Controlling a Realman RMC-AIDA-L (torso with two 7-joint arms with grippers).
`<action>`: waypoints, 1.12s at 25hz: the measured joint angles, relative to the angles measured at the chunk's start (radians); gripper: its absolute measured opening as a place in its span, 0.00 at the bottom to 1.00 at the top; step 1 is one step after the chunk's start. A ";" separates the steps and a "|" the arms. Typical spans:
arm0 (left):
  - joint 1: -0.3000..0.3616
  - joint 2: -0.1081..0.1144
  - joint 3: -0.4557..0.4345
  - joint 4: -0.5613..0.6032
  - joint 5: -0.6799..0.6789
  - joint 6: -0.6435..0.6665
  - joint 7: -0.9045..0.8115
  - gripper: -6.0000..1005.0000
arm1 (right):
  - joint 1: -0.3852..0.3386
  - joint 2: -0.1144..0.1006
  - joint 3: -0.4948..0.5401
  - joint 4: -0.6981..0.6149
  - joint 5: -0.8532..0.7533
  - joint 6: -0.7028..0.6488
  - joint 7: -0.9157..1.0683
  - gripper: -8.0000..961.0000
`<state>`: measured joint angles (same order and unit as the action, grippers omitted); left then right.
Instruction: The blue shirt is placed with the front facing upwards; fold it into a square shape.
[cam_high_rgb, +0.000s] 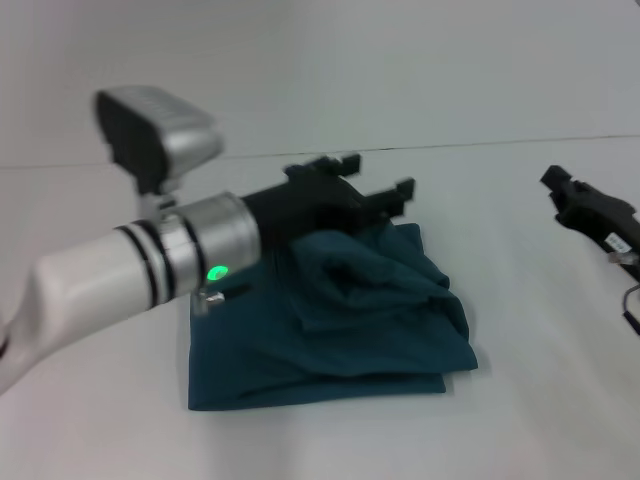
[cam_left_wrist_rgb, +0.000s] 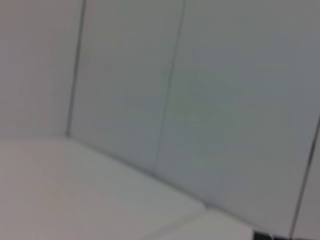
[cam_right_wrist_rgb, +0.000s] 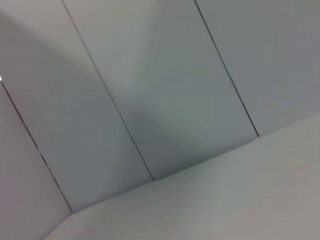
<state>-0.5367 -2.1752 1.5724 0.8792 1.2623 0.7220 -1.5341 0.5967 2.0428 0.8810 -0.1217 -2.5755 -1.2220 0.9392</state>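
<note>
The blue shirt (cam_high_rgb: 340, 320) lies in the head view as a rumpled, roughly square folded bundle in the middle of the white table (cam_high_rgb: 520, 420), with loose folds piled on its far right part. No print shows. My left gripper (cam_high_rgb: 375, 175) hovers over the shirt's far edge, its two black fingers (cam_high_rgb: 403, 188) spread apart with nothing between them. My right gripper (cam_high_rgb: 578, 205) sits off to the right, away from the shirt. Neither wrist view shows the shirt; a black fingertip shows at the bottom right edge of the left one.
The left arm's white and silver forearm (cam_high_rgb: 150, 265) crosses the shirt's far-left corner. A pale panelled wall (cam_left_wrist_rgb: 200, 100) rises behind the table; its seams also show on the wall (cam_right_wrist_rgb: 165, 100) in the right wrist view. Cables (cam_high_rgb: 630, 290) hang by the right arm.
</note>
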 joint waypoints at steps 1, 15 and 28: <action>0.021 0.000 -0.018 -0.002 -0.054 0.025 0.076 0.58 | 0.002 -0.005 -0.008 -0.021 0.000 -0.021 0.017 0.11; 0.111 0.000 -0.242 -0.489 -0.493 0.657 0.865 0.80 | 0.180 -0.181 -0.660 -0.299 -0.002 -0.392 0.453 0.14; 0.125 0.000 -0.297 -0.609 -0.483 0.604 0.850 0.79 | 0.373 0.000 -1.701 -0.969 0.020 -0.404 0.993 0.59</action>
<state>-0.4121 -2.1750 1.2758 0.2700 0.7795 1.3258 -0.6842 0.9693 2.0430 -0.8196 -1.0906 -2.5552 -1.6262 1.9327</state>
